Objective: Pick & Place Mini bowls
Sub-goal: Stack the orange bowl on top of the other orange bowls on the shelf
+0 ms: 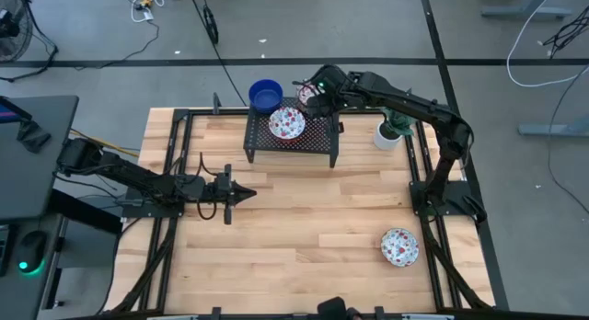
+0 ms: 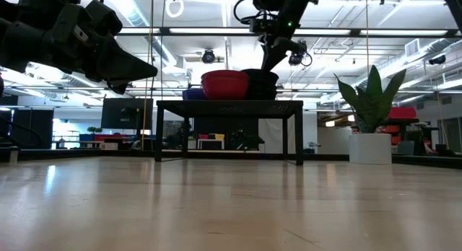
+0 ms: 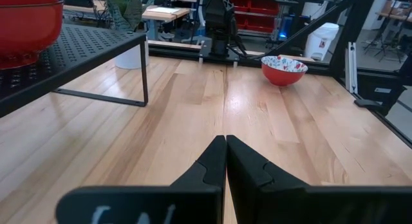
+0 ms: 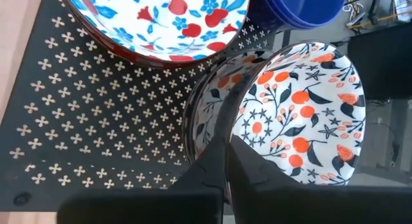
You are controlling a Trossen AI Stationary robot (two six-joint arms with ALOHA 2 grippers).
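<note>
- The wooden surface carries a black perforated rack at its far edge.
- Left gripper hovers mid-surface, fingers pressed together, empty.
- Right gripper, over the rack's far corner, has its fingers clamped on the rim of the orange-patterned bowl.
- A red-and-blue floral bowl sits on the rack, a blue bowl just behind it, another floral bowl near the right front.

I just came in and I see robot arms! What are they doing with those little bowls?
The right gripper is up at the black rack at the back of the table, shut on the rim of an orange-flowered bowl. A red-and-blue flowered bowl sits on the rack beside it, next to a blue bowl. Another flowered bowl sits on the wooden table. The left gripper waits, shut and empty, above the table.
</note>
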